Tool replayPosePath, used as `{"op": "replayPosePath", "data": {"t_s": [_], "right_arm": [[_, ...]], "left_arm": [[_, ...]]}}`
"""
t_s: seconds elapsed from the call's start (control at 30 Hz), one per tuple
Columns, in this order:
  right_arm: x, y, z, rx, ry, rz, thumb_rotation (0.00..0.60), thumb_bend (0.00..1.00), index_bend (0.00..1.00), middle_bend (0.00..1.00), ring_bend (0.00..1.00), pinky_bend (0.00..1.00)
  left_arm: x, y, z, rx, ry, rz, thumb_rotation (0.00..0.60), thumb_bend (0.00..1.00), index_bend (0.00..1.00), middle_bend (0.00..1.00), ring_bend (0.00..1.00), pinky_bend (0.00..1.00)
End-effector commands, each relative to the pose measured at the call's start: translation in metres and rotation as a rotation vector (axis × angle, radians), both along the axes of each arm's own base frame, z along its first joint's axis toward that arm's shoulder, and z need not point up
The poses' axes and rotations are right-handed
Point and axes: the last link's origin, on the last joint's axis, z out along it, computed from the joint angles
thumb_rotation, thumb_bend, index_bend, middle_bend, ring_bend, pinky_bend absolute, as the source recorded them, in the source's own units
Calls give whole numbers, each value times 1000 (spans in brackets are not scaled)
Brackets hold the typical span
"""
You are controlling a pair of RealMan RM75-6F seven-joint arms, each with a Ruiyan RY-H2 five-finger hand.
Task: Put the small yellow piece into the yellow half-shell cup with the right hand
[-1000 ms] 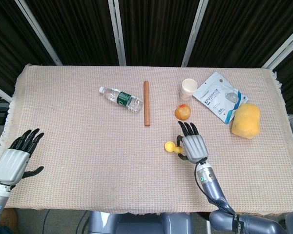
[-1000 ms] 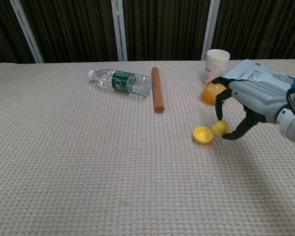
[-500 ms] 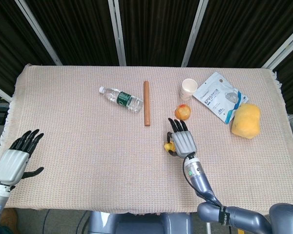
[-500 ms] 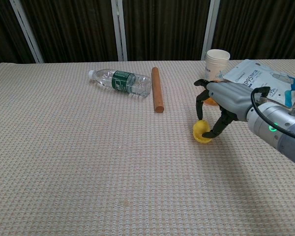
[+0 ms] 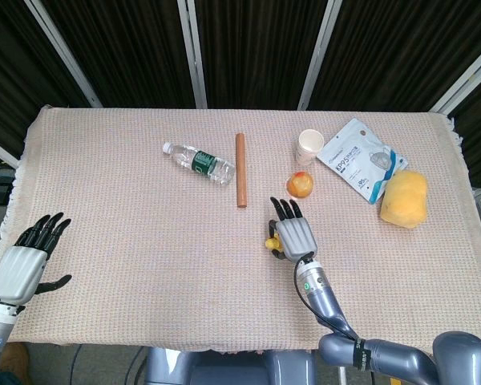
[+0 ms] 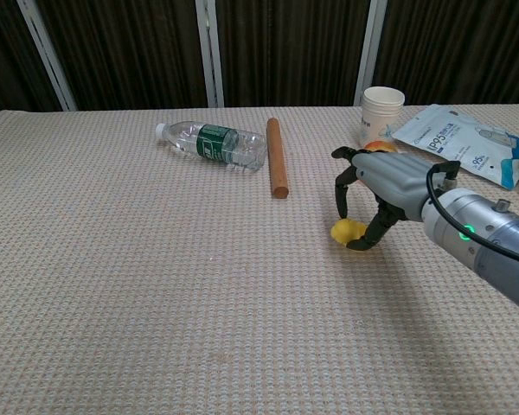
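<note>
Left robot hand (image 5: 20, 269) sits idle at lower left of the head view, fingers spread, holding nothing. Just right of center, right robot hand (image 6: 376, 186) pinches the small yellow piece (image 6: 346, 230) low on the table (image 6: 156, 303); the half-shell cup isn't separately visible, likely under the hand. Placement step: confirm the piece is over the cup, then let go.

Pale grey shell backs and black fingers on both hands: left hand (image 5: 18, 269) at lower left, right hand (image 6: 389, 181) at centre right. Silver-grey cylindrical forearm (image 6: 493, 251) behind, lit by a green lamp, looped by a black cable (image 6: 432, 177).
</note>
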Motion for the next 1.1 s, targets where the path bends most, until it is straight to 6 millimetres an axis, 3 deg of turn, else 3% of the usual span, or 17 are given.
{"op": "replayPosePath", "data": {"t_s": [0.03,1.1], "right_arm": [[0,-1,0,0,0,0,600,129,556,0,0,0],[-19,-15,8,1,50,-31,600,141,533,0,0,0]], "left_arm": [[0,0,0,1,0,-1,600,0,0,0,0,188],[1,0,0,2,5,0,600,0,0,0,0,191]]}}
